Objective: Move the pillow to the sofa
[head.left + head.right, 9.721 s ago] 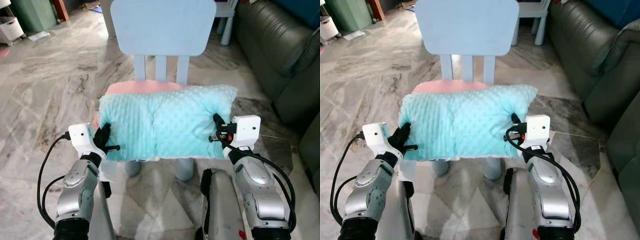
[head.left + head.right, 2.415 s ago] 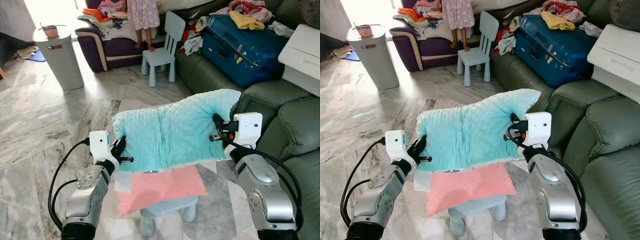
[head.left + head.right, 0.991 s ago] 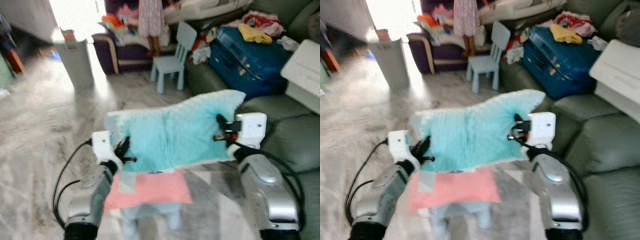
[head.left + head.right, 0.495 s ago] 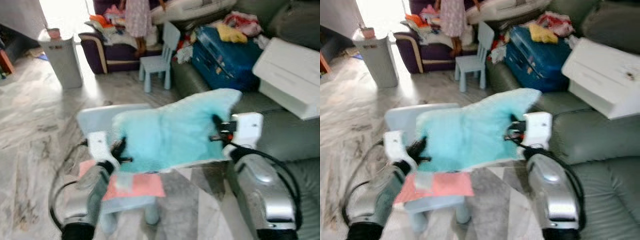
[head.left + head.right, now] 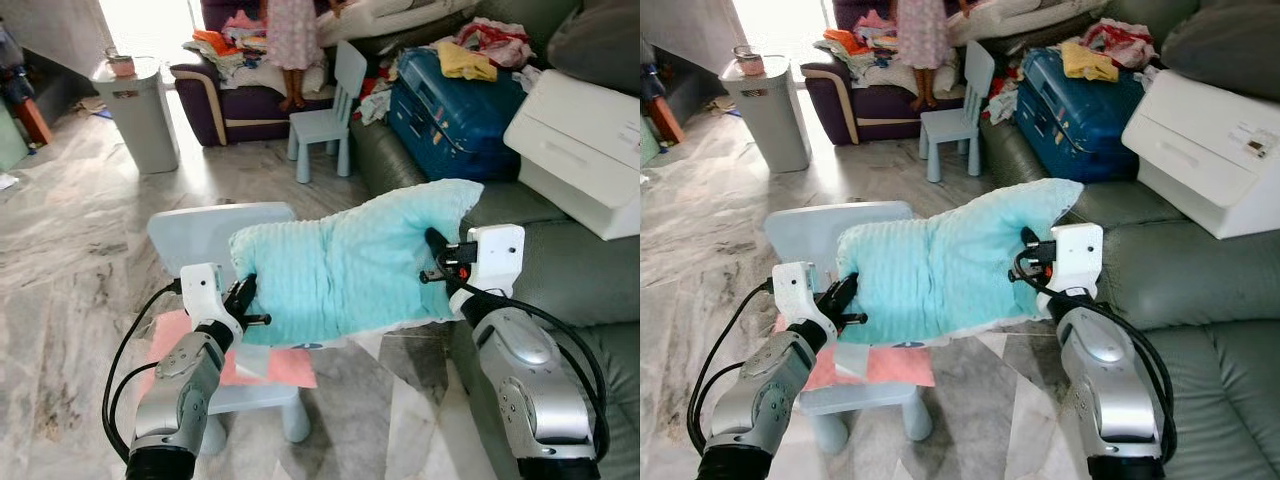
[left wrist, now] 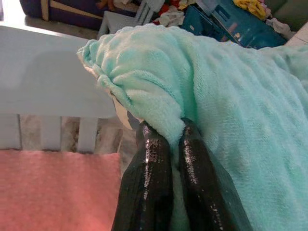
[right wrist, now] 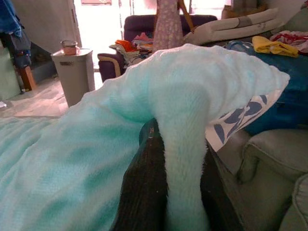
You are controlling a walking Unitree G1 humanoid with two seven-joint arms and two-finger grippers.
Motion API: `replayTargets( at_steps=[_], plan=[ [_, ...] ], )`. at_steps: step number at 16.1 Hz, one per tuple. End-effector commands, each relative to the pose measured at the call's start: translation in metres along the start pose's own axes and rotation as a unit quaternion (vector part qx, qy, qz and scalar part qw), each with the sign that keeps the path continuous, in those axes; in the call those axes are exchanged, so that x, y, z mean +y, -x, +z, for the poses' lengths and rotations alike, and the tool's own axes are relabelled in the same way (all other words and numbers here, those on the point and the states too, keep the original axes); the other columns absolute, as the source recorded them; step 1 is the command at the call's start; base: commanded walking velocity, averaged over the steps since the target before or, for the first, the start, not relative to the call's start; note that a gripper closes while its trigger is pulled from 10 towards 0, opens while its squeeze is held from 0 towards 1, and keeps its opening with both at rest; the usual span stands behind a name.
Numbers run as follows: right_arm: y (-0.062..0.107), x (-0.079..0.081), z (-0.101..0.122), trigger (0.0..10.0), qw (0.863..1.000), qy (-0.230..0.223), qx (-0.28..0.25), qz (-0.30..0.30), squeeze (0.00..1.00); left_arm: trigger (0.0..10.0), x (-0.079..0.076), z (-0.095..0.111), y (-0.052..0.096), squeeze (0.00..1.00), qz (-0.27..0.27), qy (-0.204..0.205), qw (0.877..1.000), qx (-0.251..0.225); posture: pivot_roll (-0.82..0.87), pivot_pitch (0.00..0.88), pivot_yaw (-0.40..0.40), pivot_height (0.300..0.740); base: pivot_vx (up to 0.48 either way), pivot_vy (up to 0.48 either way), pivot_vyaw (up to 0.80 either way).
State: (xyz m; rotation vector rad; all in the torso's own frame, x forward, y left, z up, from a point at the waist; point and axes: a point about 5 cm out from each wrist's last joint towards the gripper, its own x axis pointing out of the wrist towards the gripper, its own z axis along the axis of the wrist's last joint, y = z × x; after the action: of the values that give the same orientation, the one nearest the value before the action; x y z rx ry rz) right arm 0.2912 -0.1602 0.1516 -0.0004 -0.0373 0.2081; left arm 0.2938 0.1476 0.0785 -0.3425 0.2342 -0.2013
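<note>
The pillow (image 5: 350,262), mint and plush, hangs in mid-frame, stretched between the two arms and clear of the chair (image 5: 215,235) and its pink cushion (image 5: 275,368) at lower left. The left pincer (image 5: 243,300) is clamped narrow on a bunched corner at the pillow's left edge; the left wrist view shows both black fingers (image 6: 153,183) pinching a fold of fabric. The right pincer (image 5: 437,256) grips the right end, fingers closed over a ridge of the plush.

The sofa (image 5: 590,270) fills the right side of the frame, its grey-green seat just beyond the right arm; a white box (image 5: 585,140) and a blue suitcase (image 5: 455,95) crowd its upper part. The step in hand looks like the carry toward the seat. To do it well, both grips should hold evenly, and the pillow should go to the bare cushion at right, below the box.
</note>
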Motion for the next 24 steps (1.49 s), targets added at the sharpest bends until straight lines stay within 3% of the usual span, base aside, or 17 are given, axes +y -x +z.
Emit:
replayTargets(
  at_steps=[1,7,24],
  plan=[
    [-0.0031,0.0027,0.0068,10.0,1.000,0.000,-0.015,0.005,0.00,10.0,0.0008,0.0076,-0.0013,0.00,0.003,-0.002,1.000,-0.009,-0.16,0.000,0.009,0.740,0.000,0.000,0.00],
    [-0.0027,0.0027,0.0047,10.0,1.000,-0.006,-0.011,0.001,0.00,10.0,0.0013,0.0075,-0.0010,0.00,0.003,0.004,1.000,-0.008,-0.16,0.000,0.012,0.740,0.000,0.000,0.00],
    [-0.0016,0.0029,0.0039,10.0,1.000,-0.011,-0.006,-0.001,0.00,10.0,0.0008,0.0052,-0.0011,0.00,0.003,0.013,1.000,0.002,-0.17,0.000,0.015,0.740,0.000,0.000,-0.80]
  ],
)
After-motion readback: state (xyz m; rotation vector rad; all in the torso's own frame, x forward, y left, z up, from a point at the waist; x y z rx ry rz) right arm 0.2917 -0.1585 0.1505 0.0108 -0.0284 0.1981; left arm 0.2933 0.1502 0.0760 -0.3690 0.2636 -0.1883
